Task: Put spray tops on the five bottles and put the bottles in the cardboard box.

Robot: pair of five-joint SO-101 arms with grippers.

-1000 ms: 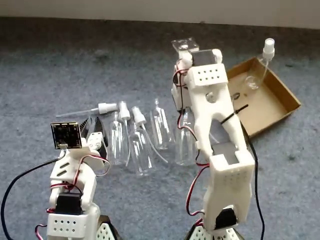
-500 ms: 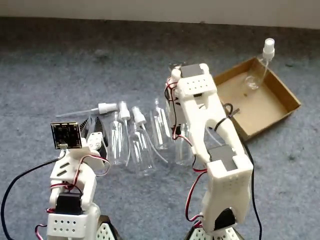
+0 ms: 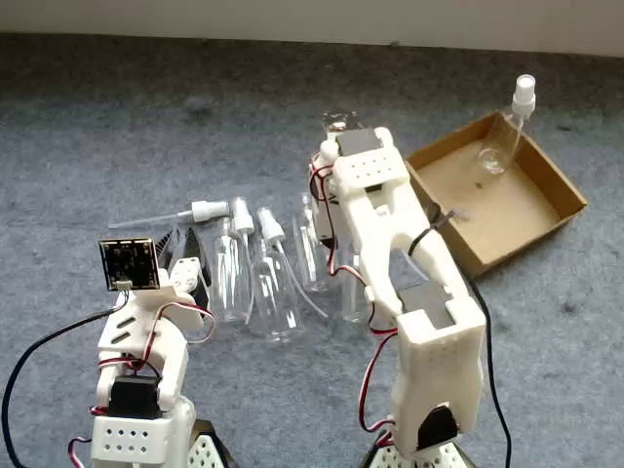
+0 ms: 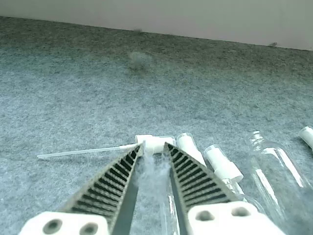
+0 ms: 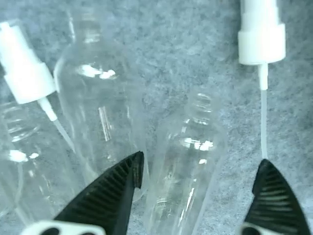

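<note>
Several clear bottles without tops lie side by side on the carpet, among them one bottle (image 3: 230, 273) and another bottle (image 3: 274, 297). Two white spray tops (image 3: 242, 216) rest at their necks, and a third spray top (image 3: 209, 210) with a long tube lies beside them. My right gripper (image 5: 203, 161) is open above a topless bottle (image 5: 188, 171), which lies between its fingers untouched. My left gripper (image 4: 154, 148) is narrowly open and holds nothing, its tips just short of the spray top (image 4: 151, 143) with the tube. One capped bottle (image 3: 502, 146) stands in the cardboard box (image 3: 468, 210).
Grey carpet covers the whole area, with a pale wall edge along the far side. The right arm (image 3: 375, 210) stretches over the right end of the bottle row and hides part of it. Open carpet lies left of and beyond the bottles.
My right arm has swung left, away from the cardboard box, and now hangs over the bottles. The left arm and the bottles have not moved.
</note>
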